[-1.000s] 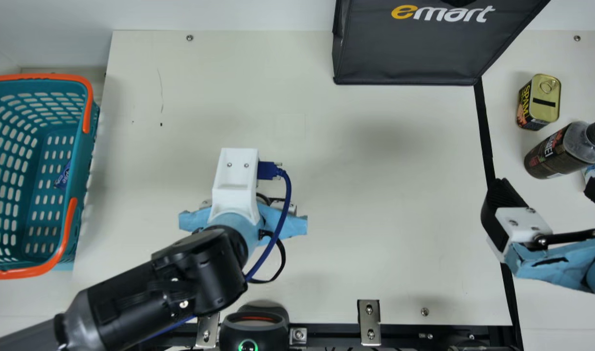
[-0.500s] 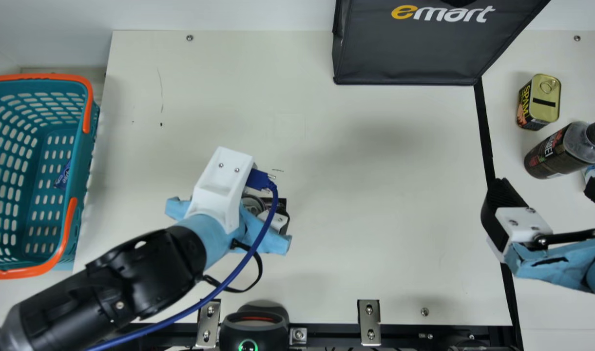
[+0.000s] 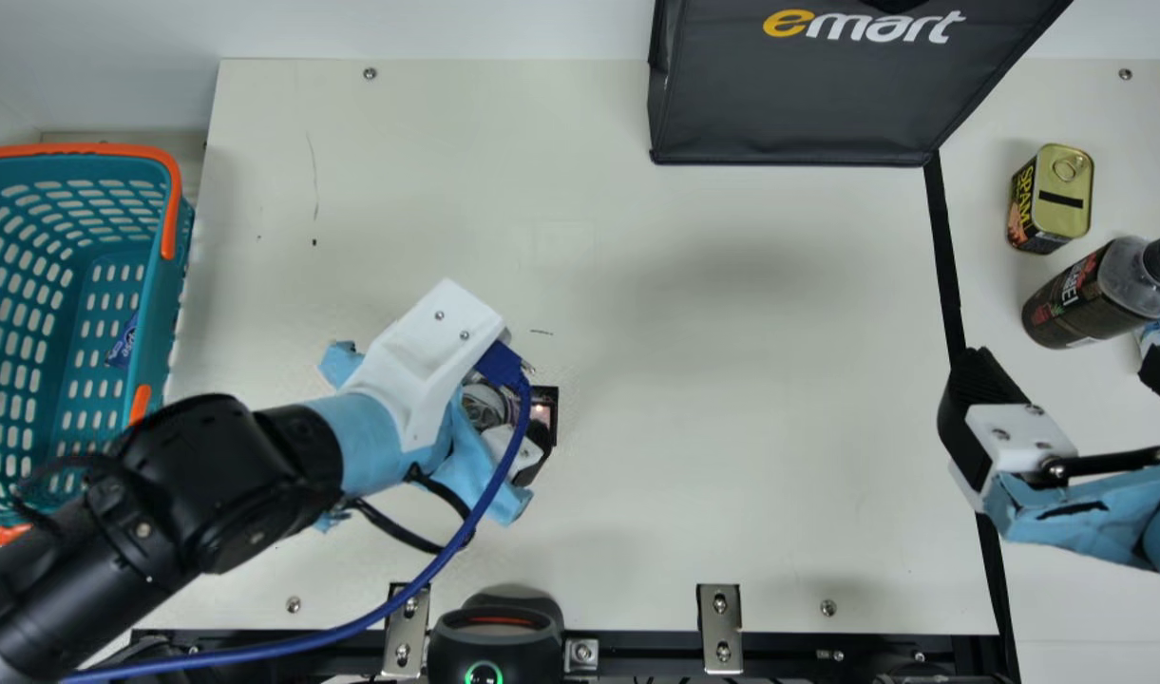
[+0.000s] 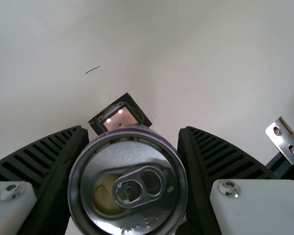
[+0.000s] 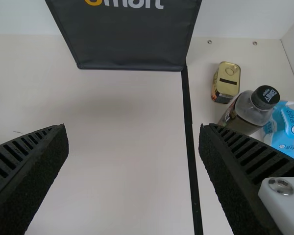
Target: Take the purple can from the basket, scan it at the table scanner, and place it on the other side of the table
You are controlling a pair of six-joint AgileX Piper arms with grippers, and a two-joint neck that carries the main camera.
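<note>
Purple can (image 4: 130, 196): held upright or nearly so by the left gripper (image 4: 133, 129), beside the scanner window (image 4: 120, 117) in the table (image 3: 732, 380); its clearance above the surface cannot be determined. The 2 left fingers (image 4: 197, 176) are closed against opposite sides of the can wall, just under the metal rim. Judged handling: light to moderate mass according to fill, thin metal wall, smooth and liable to slip or rotate if wet. The end rim is the stiffest zone; the mid-wall will dent under excess force. Maintain the hold across the full diameter, with pads flat on the wall, and keep them off the pull tab (image 4: 139, 186). A pale oval shows beside the tab; whether the lid is open cannot be confirmed, so avoid tilting more than the scan requires. Keep the code area uncovered and facing the window. Farther off, the right gripper (image 5: 133, 127) has its 2 fingers spread and holding nothing. Beyond the black strip (image 3: 945, 256) are the bottle (image 3: 1078, 294) and the rectangular tin (image 3: 1050, 199); set the can down upright, apart from them.
</note>
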